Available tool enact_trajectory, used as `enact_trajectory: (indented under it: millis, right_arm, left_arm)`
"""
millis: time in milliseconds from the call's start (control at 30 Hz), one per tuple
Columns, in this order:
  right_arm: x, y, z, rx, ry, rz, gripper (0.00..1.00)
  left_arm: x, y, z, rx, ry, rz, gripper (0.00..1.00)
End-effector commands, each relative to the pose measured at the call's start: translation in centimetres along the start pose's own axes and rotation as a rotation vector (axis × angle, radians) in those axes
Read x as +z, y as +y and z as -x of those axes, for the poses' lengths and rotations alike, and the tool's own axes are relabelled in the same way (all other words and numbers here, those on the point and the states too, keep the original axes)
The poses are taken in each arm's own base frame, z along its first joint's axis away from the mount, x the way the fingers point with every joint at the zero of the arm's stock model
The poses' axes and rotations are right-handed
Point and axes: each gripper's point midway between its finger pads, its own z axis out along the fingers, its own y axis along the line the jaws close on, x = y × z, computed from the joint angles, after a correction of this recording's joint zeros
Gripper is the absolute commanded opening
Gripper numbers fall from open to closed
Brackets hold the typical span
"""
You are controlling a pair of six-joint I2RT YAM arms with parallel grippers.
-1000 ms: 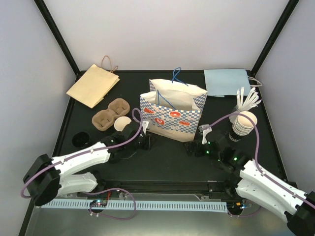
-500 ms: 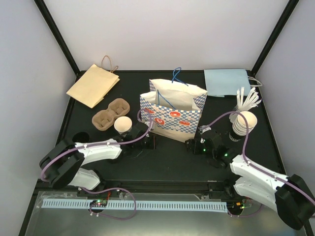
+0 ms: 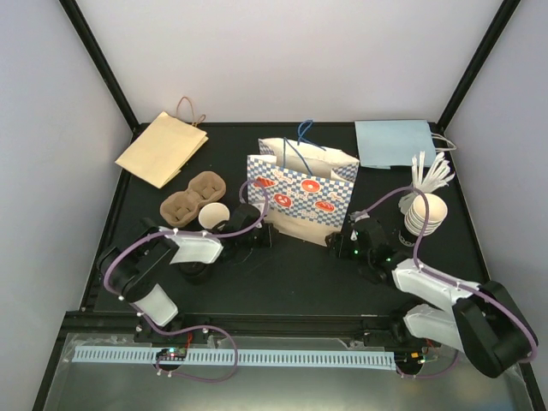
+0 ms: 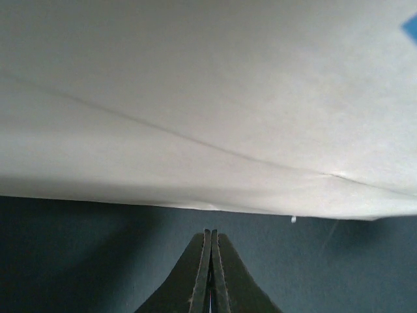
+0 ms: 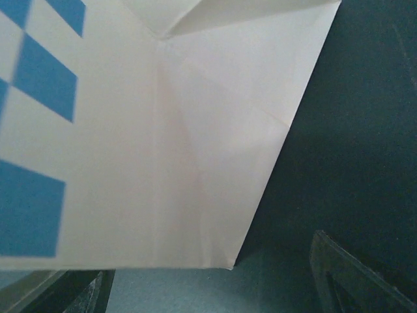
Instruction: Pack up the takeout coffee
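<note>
While checked bag [image 3: 301,184] leans, left claw [image 4: 210,274] sits clenched, empty, at its base; right claw [image 5: 205,267] spread wide by its corner. 1 hard shove could tip it flat onto desk [image 3: 291,287].

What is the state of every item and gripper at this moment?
Patterned bag: standing on its base, mouth open.
Left gripper: shut, empty, at the bag's base.
Right gripper: open, at the bag's bottom corner.
Single cup: upright, no lid.
Cup stack: upright, nested.
Brown bag: lying flat, folded.
Light blue bag: lying flat, folded.
</note>
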Motion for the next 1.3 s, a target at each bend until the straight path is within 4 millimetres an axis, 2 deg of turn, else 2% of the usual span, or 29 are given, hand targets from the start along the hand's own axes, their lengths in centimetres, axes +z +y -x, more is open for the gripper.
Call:
enact_trajectory:
  millis: [0, 167, 367, 467, 533, 600, 700, 867, 1133, 1267]
  right_arm:
    - [0.8, 0.8, 2.7, -0.036, -0.054, 0.016, 0.83]
    - [2.0, 0.7, 3.5, -0.038, -0.028, 0.002, 0.84]
    - [3.0, 0.5, 3.9, -0.06, -0.018, -0.019, 0.84]
    - [2.8, 0.6, 4.1, -0.067, -0.023, -0.017, 0.84]
    - [2.4, 0.7, 4.3, -0.072, -0.025, -0.012, 0.89]
    - [1.9, 0.8, 4.4, -0.075, -0.027, -0.013, 0.95]
    - [0.8, 1.0, 4.7, -0.084, -0.034, -0.013, 0.98]
    - [-1.3, 1.7, 5.7, -0.105, -0.056, -0.01, 1.0]
    - [-3.2, 1.9, 7.1, -0.102, -0.061, -0.05, 1.0]
    - [-4.0, 1.8, 7.5, -0.088, -0.065, -0.069, 1.0]
  left_arm:
    - [1.2, -2.4, 3.9, 0.037, -0.078, -0.08, 0.02]
    - [2.5, -2.3, 5.4, 0.046, -0.081, -0.061, 0.02]
    - [3.7, -2.3, 6.3, 0.058, -0.078, -0.06, 0.01]
    - [3.6, -2.4, 6.7, 0.067, -0.086, -0.06, 0.02]
    - [3.2, -2.5, 6.9, 0.077, -0.089, -0.054, 0.02]
    - [2.3, -2.9, 7.3, 0.081, -0.094, -0.052, 0.02]
    - [0.5, -3.6, 7.6, 0.086, -0.104, -0.055, 0.02]
    - [-2.6, -3.7, 7.7, 0.104, -0.112, -0.021, 0.07]
    - [-7.6, -2.9, 7.1, 0.154, -0.113, 0.059, 0.17]
    - [-11.2, -2.8, 7.4, 0.185, -0.139, 0.099, 0.22]
